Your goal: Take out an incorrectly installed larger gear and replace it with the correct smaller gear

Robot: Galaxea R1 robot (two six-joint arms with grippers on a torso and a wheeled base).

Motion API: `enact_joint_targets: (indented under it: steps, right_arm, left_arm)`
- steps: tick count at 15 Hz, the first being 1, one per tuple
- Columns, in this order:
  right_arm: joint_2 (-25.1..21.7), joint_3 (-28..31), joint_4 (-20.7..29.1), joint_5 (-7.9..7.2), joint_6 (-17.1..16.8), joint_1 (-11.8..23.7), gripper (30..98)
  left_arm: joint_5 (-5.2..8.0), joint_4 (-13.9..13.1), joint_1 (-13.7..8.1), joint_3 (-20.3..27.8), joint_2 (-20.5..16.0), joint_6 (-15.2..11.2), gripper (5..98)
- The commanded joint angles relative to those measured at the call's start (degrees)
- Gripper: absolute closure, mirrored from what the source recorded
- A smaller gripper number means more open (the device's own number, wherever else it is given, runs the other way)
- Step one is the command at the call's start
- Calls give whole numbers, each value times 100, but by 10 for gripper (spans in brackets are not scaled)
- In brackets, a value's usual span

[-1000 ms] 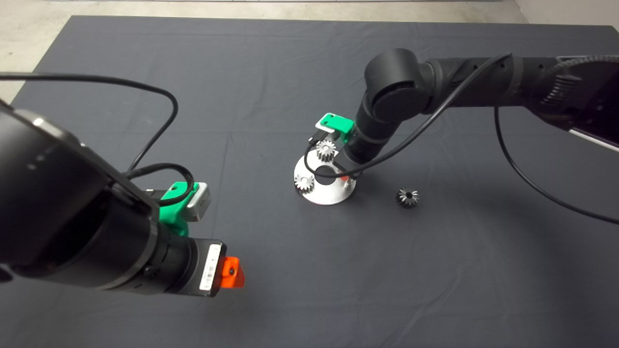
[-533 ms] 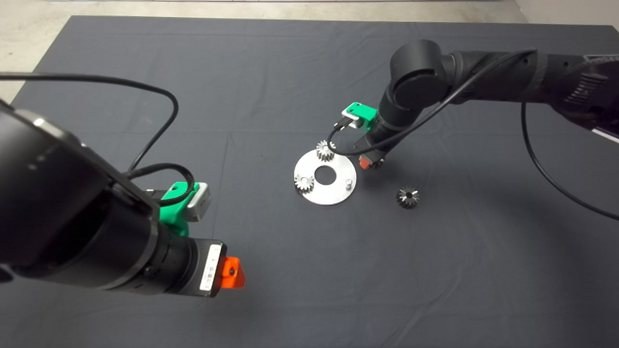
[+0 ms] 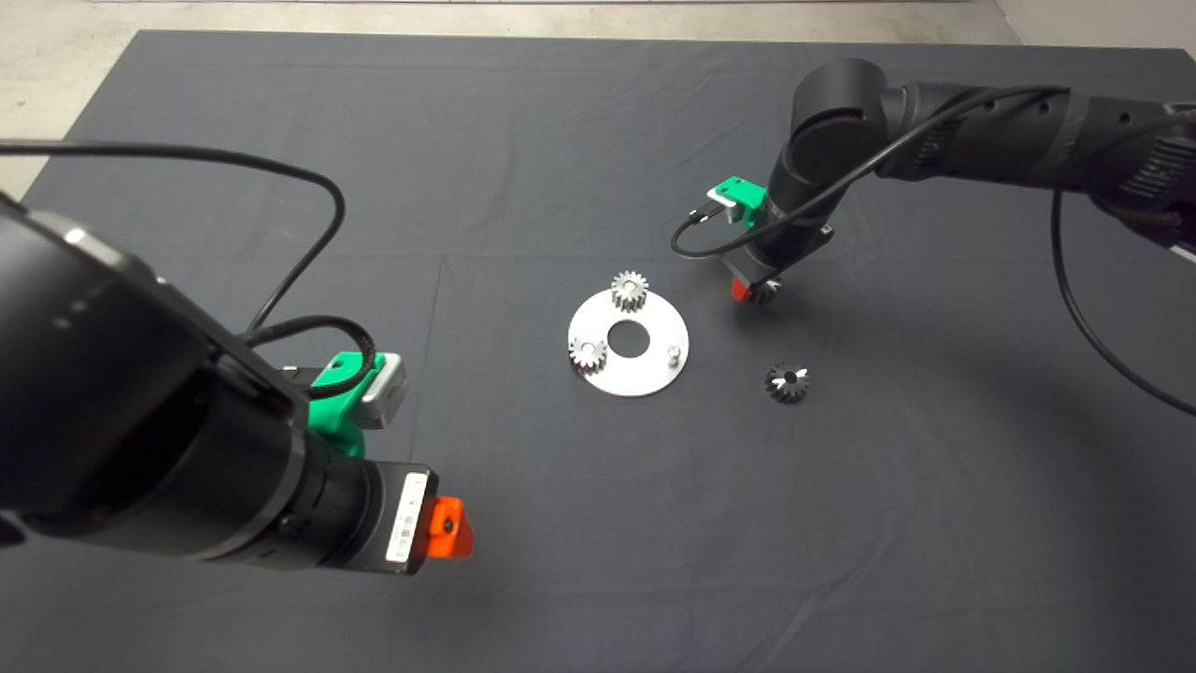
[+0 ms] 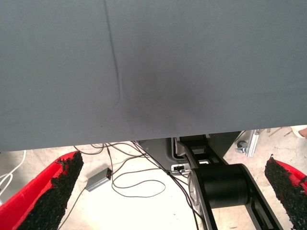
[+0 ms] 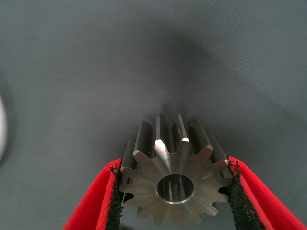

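My right gripper (image 3: 750,289) is shut on the larger gear (image 3: 766,293) and holds it just above the mat, to the right of and behind the round silver plate (image 3: 645,377). In the right wrist view the shiny long-toothed larger gear (image 5: 168,143) sits clamped between the two pads of the right gripper (image 5: 173,165). The smaller gear (image 3: 788,381), dark grey with a black centre hole, lies on the mat to the right of the plate. My left gripper (image 3: 448,528) is open and empty, parked at the lower left, and it also shows in the left wrist view (image 4: 175,165).
Two pale short-toothed gears (image 3: 630,290) (image 3: 589,353) sit on the plate, and a bare pin (image 3: 672,353) stands at its right side. The plate has a round centre hole. The left wrist view shows the mat's edge (image 4: 144,136) and cables on the floor beyond.
My right gripper lifted the larger gear off the plate's right pin and carried it right and back, away from the plate. The left arm has not moved.
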Motion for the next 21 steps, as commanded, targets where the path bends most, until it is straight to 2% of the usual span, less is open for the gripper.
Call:
enact_joint_targets:
  steps: [1,6,9,10,15,17,21]
  right_arm:
    - [-267,-139,35,-678,44,227,810]
    - [-344,-130,44,-669,59,236,810]
    - [-340,-91,62,-604,92,240,809]
    - [-335,-86,117,-564,135,245,808]
    - [-316,-95,462,-69,465,282,809]
    - [-380,-112,554,-11,465,280,810]
    - [-424,-121,589,7,536,289,809]
  left_arm:
    - [15,-90,-124,88,2,9,61]
    - [24,-90,-121,88,35,9,60]
    - [24,-90,-120,88,35,9,61]
    - [24,-90,-124,88,35,9,61]
    - [7,-90,-122,88,26,7,61]
    - [-2,-90,-115,88,26,0,61]
    - [-2,-90,-115,88,26,0,61]
